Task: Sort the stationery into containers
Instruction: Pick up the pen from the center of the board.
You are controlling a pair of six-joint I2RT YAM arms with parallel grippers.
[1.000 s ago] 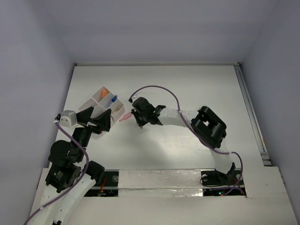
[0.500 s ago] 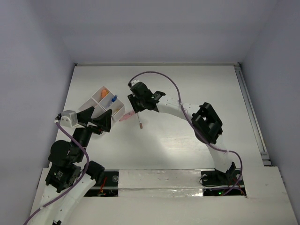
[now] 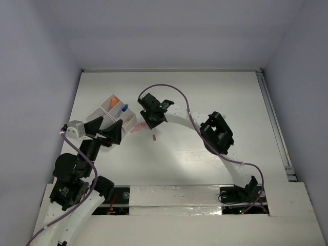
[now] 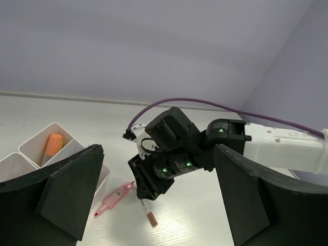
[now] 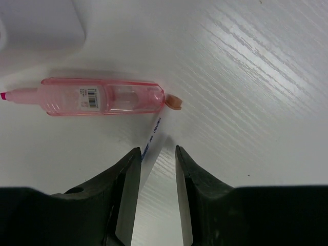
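Note:
A thin white pen with a brown end (image 3: 153, 134) lies on the table right of a pink marker (image 3: 137, 128). Both sit just right of the white compartment tray (image 3: 105, 114). My right gripper (image 3: 151, 123) is over the pen's far end. In the right wrist view its jaws (image 5: 158, 154) stand narrowly apart around the pen (image 5: 156, 128), which rests against the left finger, its brown end by the marker (image 5: 102, 96). My left gripper (image 3: 109, 132) is wide open and empty beside the tray. The tray holds an orange piece (image 4: 53, 143) and a blue item (image 3: 124, 108).
A tray corner (image 5: 41, 25) shows at the top left of the right wrist view. The right arm's purple cable (image 3: 174, 89) loops over the table behind the gripper. Grey walls enclose the table on three sides.
My right gripper has shifted slightly toward the far side. The left arm, marker and tray have not moved.

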